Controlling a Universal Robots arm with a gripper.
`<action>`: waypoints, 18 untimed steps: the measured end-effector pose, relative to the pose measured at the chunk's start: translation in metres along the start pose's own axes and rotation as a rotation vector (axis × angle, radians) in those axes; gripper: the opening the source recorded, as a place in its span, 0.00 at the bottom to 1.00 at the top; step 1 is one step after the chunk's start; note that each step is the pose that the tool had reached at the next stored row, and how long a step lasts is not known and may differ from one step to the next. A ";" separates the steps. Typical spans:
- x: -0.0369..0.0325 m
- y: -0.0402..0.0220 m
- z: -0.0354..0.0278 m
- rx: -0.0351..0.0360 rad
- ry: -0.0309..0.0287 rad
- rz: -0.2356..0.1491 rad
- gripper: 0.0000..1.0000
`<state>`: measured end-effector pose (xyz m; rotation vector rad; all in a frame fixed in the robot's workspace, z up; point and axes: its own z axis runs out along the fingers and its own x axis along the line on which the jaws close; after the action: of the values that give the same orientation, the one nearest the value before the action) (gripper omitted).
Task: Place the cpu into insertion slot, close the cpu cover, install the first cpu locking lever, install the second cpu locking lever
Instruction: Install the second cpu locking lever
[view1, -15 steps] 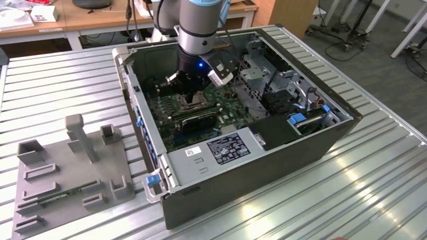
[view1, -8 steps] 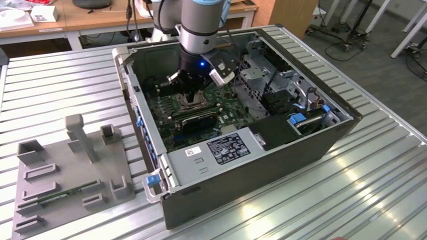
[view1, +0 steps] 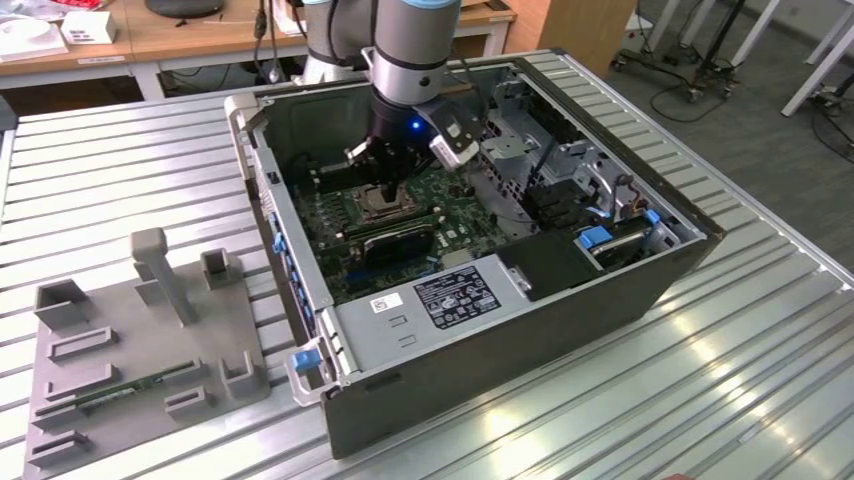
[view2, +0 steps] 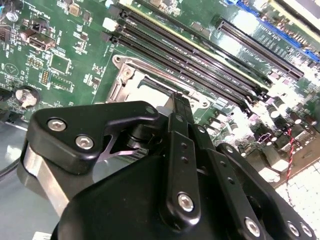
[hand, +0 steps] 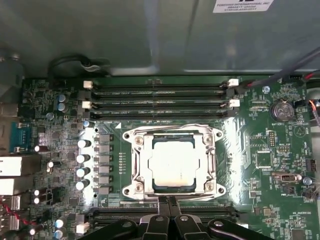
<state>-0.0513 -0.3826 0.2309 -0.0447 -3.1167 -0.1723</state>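
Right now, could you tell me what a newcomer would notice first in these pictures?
The silvery-tan square cpu sits in the silver-framed insertion slot on the green circuit board. The black hand hangs at the slot's edge, fingers together, inside the open dark computer case.

white label (hand: 243, 5): print too small to read | motherboard (hand: 292, 150): markings illegible

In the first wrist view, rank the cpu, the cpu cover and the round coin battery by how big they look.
1. The cpu cover, the silver frame around the socket, looks largest.
2. The cpu, seated inside the cover's window, is next.
3. The coin battery looks smallest.
All three lie on the same board, so nearness hardly skews this.
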 end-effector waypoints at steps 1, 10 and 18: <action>-0.0002 0.0009 0.0001 0.0000 0.0000 0.000 0.11; -0.0006 0.0143 0.0016 0.0000 0.0000 0.000 0.11; -0.0006 0.0154 0.0017 0.0000 0.0000 0.000 0.11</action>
<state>-0.0503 -0.3671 0.2309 -0.0446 -3.1166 -0.1722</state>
